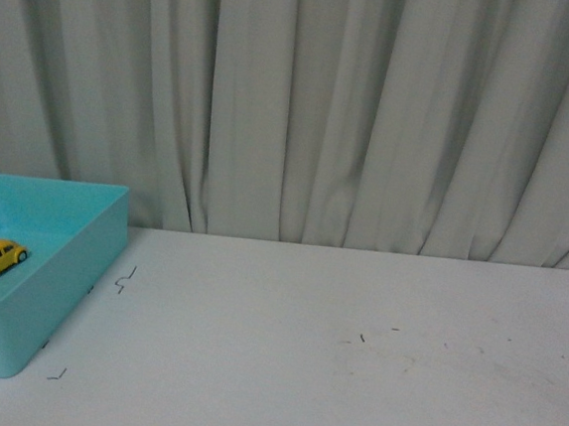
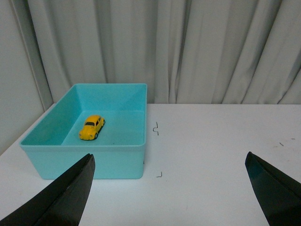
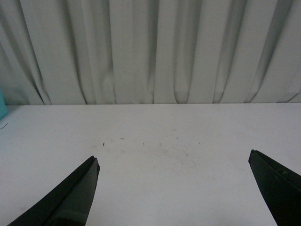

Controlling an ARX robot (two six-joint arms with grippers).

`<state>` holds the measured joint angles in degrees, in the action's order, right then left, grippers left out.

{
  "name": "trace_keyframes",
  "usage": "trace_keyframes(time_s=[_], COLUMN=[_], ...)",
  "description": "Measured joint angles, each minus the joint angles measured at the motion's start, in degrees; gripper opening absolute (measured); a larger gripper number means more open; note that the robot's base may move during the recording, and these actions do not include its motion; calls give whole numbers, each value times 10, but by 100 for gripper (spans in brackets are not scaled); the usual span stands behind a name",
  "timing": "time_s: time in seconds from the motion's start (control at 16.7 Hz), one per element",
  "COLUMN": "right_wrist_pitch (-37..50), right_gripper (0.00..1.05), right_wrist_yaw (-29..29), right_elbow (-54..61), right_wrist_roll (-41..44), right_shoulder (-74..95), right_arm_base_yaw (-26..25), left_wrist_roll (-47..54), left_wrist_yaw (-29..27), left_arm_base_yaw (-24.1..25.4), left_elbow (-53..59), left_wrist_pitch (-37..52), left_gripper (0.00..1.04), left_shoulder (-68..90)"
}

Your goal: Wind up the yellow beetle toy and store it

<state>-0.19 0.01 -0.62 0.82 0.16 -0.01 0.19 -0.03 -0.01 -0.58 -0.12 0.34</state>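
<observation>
I'm seeing the yellow beetle toy [image 2: 91, 127] sitting inside the teal bin [image 2: 94, 162] at the bench's left edge, both tools spread empty; I'm thinking just back away gently.

right gripper [image 3: 174, 188]: my jaws spread wide, holding nothing | below: white table [image 3: 155, 155], faint scuffs | behind: pale curtain [image 3: 150, 47] | far edge: teal sliver [image 3: 2, 101]

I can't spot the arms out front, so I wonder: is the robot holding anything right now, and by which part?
Nothing is held. Both pairs of fingers stand wide apart and empty. The yellow beetle toy sits on its wheels inside the turquoise bin.
</observation>
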Motion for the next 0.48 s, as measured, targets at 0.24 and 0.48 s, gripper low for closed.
trace_keyframes(time_s=[0.24,0.48], right_wrist_pitch=[-1,0], right_gripper=[98,98], right_wrist_yaw=[1,1], right_elbow=[0,0], right_wrist_roll=[0,0], right_shoulder=[0,0], right_arm_base_yaw=[0,0], left_wrist_roll=[0,0], left_wrist_yaw=[2,0], left_arm_base_yaw=[0,0], left_elbow=[0,0], left_wrist_pitch=[0,-1], left_gripper=[98,98], left_shoulder=[0,0])
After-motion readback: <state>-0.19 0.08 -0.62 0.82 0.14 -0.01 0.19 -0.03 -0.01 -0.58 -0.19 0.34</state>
